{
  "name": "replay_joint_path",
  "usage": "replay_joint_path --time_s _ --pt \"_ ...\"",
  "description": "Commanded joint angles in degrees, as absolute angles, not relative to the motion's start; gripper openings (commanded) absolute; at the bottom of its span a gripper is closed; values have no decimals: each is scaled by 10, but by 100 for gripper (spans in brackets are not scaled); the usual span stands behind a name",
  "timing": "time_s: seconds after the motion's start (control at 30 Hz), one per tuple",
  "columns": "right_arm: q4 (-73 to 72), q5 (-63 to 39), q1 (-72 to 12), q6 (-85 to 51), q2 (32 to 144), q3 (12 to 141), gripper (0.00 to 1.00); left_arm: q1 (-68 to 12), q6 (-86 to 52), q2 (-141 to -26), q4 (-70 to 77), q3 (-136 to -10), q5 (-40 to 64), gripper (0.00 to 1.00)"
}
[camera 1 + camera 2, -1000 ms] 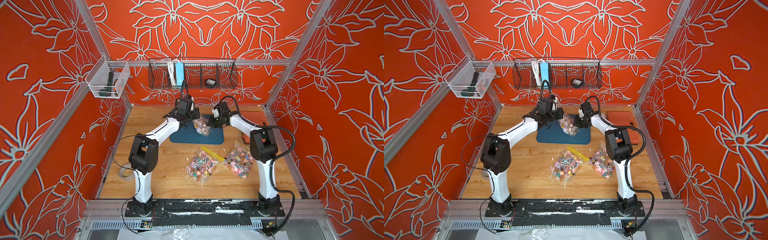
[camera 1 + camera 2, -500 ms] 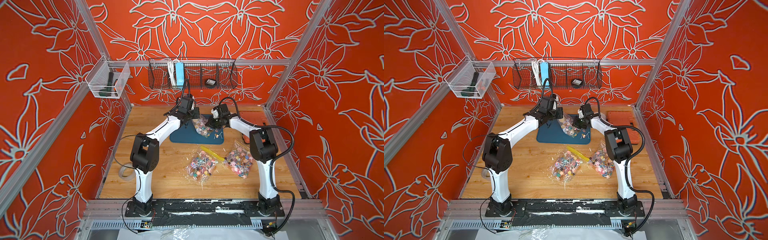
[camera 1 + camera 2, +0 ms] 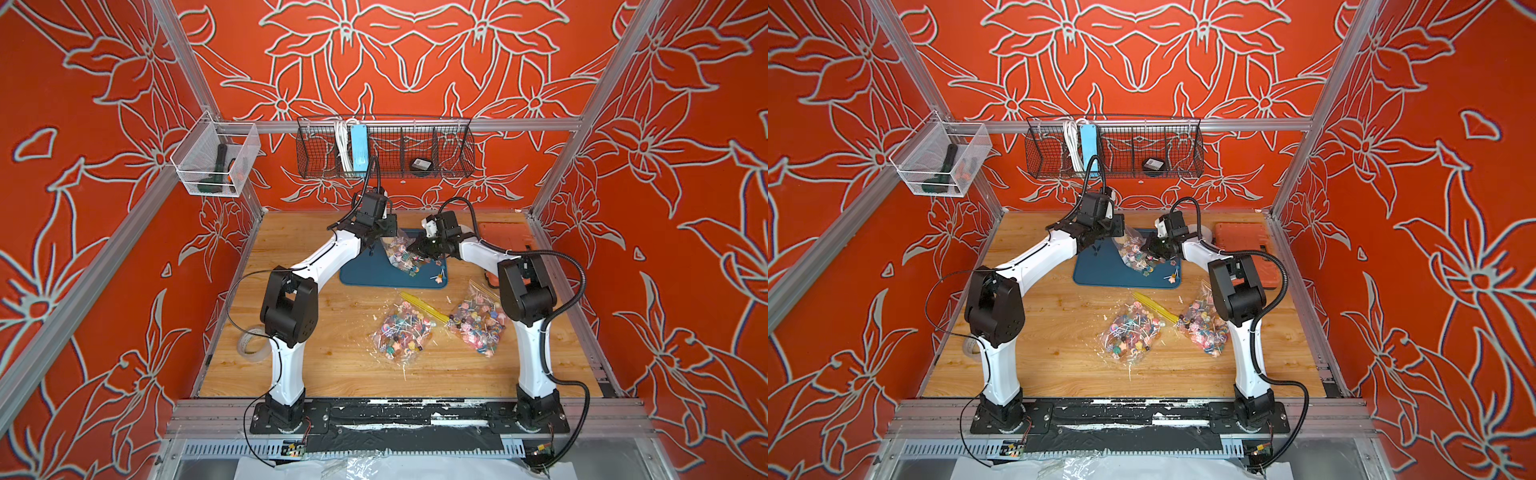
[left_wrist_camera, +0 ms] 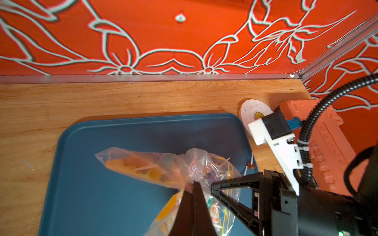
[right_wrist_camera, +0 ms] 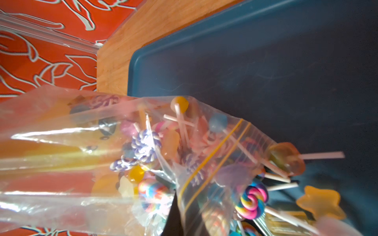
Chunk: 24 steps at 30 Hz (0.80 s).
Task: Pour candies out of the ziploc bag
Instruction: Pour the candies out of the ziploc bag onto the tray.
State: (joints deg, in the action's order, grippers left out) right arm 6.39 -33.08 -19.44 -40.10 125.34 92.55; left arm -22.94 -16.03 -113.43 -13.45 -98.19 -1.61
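1. left gripper [image 3: 386,236] clamps the ziploc bag [image 3: 397,250] by its closed end, held high so contents slide
2. right gripper [image 3: 419,251] pinches it near the mouth, low over the blue tray [image 3: 365,275]
3. some candies [image 3: 414,272] lie on the tray, most inside
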Motion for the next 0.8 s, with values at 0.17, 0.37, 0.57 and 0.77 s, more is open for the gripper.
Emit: replay_joint_path --time_s 0.17,0.37,0.57,0.77 --pt "0 -374 -192 -444 1251 903 0 -229 -126 -1099 -124 -1017 -63 0" --pt "-6 -382 -199 -443 1252 907 0 -229 -112 -1094 -132 -1029 -79 0" --pt "-1 -383 -205 -443 1258 915 0 -229 -104 -1093 -139 -1033 -86 0" --pt "0 -383 -216 -441 1269 925 0 -229 -93 -1083 -137 -1029 -102 0"
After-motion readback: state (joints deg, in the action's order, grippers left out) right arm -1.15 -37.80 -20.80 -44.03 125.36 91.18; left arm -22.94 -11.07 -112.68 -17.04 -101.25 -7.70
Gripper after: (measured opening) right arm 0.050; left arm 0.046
